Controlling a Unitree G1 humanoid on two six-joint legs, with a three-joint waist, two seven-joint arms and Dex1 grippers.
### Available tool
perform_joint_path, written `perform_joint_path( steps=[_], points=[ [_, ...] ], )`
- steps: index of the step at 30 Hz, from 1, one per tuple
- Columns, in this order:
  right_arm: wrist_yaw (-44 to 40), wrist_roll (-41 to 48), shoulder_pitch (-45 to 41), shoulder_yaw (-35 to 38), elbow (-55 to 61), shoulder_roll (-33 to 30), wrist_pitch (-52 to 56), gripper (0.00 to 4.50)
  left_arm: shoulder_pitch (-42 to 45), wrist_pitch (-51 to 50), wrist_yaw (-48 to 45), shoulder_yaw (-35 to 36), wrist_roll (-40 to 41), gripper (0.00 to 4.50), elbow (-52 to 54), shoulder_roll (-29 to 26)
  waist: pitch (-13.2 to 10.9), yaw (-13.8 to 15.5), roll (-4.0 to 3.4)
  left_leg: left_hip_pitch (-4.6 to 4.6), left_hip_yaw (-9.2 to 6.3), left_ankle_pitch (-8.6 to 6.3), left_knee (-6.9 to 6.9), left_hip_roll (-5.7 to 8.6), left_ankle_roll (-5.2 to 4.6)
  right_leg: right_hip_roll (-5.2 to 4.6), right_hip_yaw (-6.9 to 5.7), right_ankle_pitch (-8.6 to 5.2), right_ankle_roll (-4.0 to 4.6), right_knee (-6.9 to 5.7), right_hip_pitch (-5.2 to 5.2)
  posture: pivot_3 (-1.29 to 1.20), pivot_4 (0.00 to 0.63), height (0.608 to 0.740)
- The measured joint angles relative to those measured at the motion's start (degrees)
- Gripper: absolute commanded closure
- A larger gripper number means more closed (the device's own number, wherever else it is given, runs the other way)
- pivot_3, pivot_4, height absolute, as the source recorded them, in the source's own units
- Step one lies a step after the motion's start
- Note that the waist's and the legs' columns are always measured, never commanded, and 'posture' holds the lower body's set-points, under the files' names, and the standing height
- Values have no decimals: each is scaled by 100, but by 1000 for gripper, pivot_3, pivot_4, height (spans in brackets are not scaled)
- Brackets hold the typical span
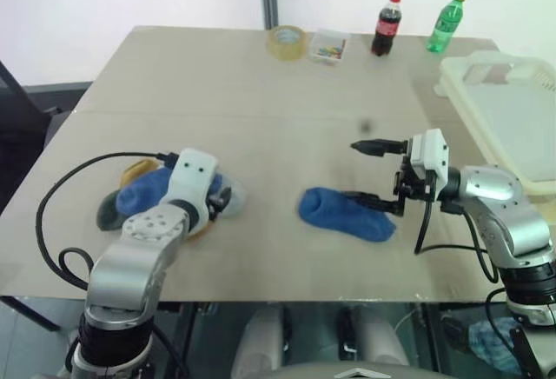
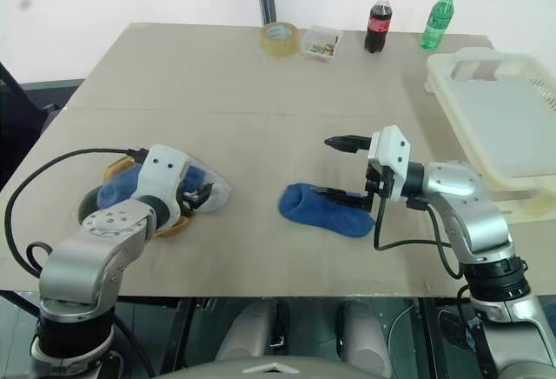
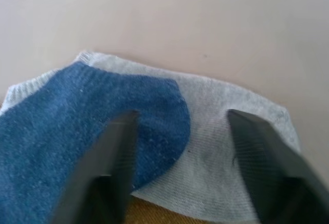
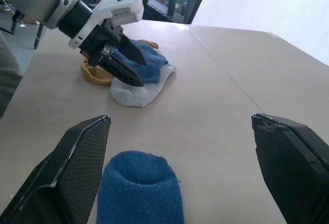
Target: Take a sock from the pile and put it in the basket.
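- Step in hand: picking a sock; left gripper (image 4: 121, 62) is down on the pile (image 1: 139, 192), fingers partly apart and straddling a blue sock (image 3: 77, 126) that lies over a light grey sock (image 3: 226, 131); nothing looks pinched between them yet
- Pile holds blue, light grey, mustard and dark socks, at the near left of the table (image 1: 261, 92), well apart from the basket (image 1: 512, 118)
- Basket sits at the table's far right edge, nothing visible inside it
- Right gripper (image 1: 375, 173) stands spread wide, holding nothing, pointing across the table just above one end of a lone blue sock (image 1: 346, 214) that lies between pile and basket
- Next move, as I judge it: either the left fingers close on the top blue sock alone and lift it free of the grey one, or the right gripper drops onto the lone sock, pinches it and carries it to the basket
- Risk: the grey sock may drag up with the blue one
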State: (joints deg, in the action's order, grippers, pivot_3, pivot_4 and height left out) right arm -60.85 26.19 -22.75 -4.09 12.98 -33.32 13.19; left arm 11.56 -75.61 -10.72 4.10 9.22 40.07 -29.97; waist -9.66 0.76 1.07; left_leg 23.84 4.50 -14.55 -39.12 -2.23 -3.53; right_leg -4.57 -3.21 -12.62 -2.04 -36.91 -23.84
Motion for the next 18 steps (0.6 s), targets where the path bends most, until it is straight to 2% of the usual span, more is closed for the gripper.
perform_joint_path(
  steps=[3, 12, 15, 16, 17, 18],
  points=[
    [-4, -15, 0, 8, -55, -18, -12, 4, -49, 16, 33, -10, -22, 4441, -10, 12, 0, 2, 0, 0, 0, 0, 0, 0, 0, -1, 0, 0, 0, 0, 0, 0, 150, 740],
    [1, -55, 0, 13, -58, -19, -39, 4, -70, 148, 37, -6, -64, 4441, -24, 0, 0, 2, 0, 0, 0, 0, 0, -1, 0, -2, 0, 0, 1, 0, 0, 0, 150, 740],
    [1, -78, 1, 13, -60, -28, -76, 4, -132, 232, -34, -6, -74, 3799, -17, -191, -1, 1, -1, 0, -1, 0, 1, -1, 0, -3, 0, 0, 2, 0, -2, 0, 150, 740],
    [0, -84, 0, 13, -60, -28, -80, 4, -132, 231, -34, -7, -75, 3299, -16, -190, -1, 3, -1, 0, 0, -1, 1, -1, 0, -3, 0, 0, 2, 0, -2, 0, 150, 740],
    [0, -87, 0, 13, -60, -28, -81, 4, -133, 231, -34, -7, -75, 3103, -16, -187, -1, 4, -1, 1, 0, -1, 1, -1, 0, -4, 0, 0, 2, 0, -2, 0, 150, 740],
    [-1, -95, 0, 13, -64, -28, -88, 4, -133, 230, -11, -9, -82, 2647, -17, -177, -1, 6, -1, 1, 0, -1, 1, -1, 0, -5, 0, 0, 2, 0, -2, 0, 150, 740]
  ],
)
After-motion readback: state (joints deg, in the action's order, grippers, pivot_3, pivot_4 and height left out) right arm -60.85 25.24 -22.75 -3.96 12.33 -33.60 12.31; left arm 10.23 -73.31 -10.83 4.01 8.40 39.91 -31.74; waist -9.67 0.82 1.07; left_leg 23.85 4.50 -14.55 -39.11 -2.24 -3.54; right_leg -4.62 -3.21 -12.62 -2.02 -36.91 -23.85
